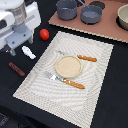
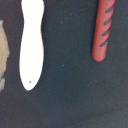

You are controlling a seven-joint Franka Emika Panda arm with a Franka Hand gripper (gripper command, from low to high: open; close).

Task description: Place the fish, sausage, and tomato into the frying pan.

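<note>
Clearly nothing is sitting in the frying pan (image 1: pixel 91 14) yet, so I am judging the task to be at its very start. In the exterior view the pan is resting on the brown board (image 1: pixel 112 31) at about one o'clock, with the taller pot (image 1: pixel 66 8) just beside it toward twelve, and its dark inside is showing bare.

All three foods are lying on the dark table (image 1: pixel 117 90) over at the nine-to-ten o'clock side, off the woven placemat (image 1: pixel 40 80). The tomato (image 1: pixel 44 34) is sitting at ten o'clock, the fish (image 1: pixel 28 52) (image 2: pixel 32 42) at nine, and the sausage (image 1: pixel 16 69) (image 2: pixel 103 30) toward eight, each apart from the others.

The gripper (image 1: pixel 11 50) is hanging above that cluster, nearest the fish. The wrist camera is looking straight down on fish and sausage lying side by side, with no fingers showing, but the jaws are spread; nothing appears held.

Three pickups and three carries to the pan are remaining, the fish seeming the likely first.
</note>
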